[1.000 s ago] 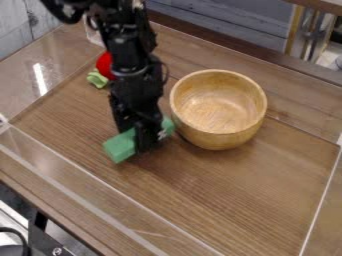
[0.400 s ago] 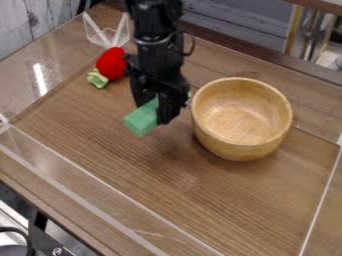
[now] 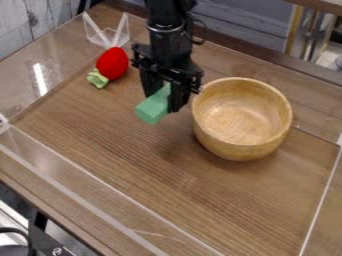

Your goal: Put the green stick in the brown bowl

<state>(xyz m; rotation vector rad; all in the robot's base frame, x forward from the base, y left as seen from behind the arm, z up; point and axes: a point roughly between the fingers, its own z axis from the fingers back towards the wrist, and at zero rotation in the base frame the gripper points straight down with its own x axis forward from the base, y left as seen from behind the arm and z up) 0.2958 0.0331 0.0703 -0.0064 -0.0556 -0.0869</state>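
Starting at the left: 1 red strawberry-like toy (image 3: 112, 62) with a green stem lies on the wooden table (image 3: 201, 200), just behind and to the left of the arm. At centre, the black gripper (image 3: 166, 98) points down, its jaws clamped on the green stick (image 3: 155, 104), which hangs tilted and clear of the tabletop (lower end toward the left). The stick is just beside the left rim of the brown bowl (image 3: 242, 118), not over it. The bowl sits on the table at right, its pale interior holding nothing. Clear plastic walls (image 3: 80, 215) edge the work area.
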